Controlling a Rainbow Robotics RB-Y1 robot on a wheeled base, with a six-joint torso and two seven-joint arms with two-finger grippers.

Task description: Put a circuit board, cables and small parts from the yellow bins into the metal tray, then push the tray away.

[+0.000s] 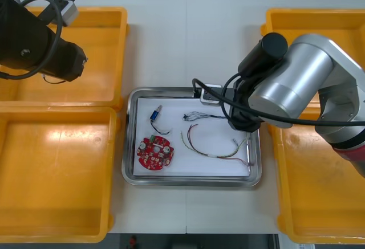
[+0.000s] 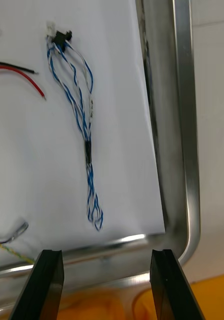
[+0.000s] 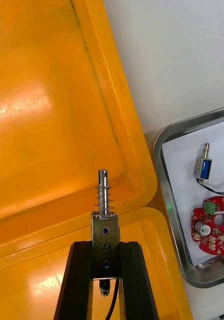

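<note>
The rectangular metal tray (image 1: 129, 146), shiny at the rim and white inside, sits in the middle of the light table (image 1: 188, 38), and everything else is easiest placed from it. Over the tray's far right corner hangs the right claw (image 2: 106, 257), its black fingers (image 2: 47, 285) spread wide and gripping nothing. Just inside that corner, on the white, lies the twisted blue and white cable (image 2: 86, 150), stretched out and clear of the fingers. A thin red and yellow cable (image 1: 214, 145) curves across the near right part of the tray. In the tray's near left corner the round red circuit board (image 1: 154, 150) lies flat, and just beyond it, toward the far left corner, is a small blue metal part (image 1: 155, 114) with a thin black lead trailing from it.

Left of the tray, above the two yellow plastic bins (image 3: 51, 100) on that side, roughly where their rims meet, is the left claw (image 3: 105, 247). It is clenched on a small metal part with a spring (image 3: 103, 195) — the piece runs in line with the fingers, its pin and spring sticking out past their tips, well apart from the tray's rim.
</note>
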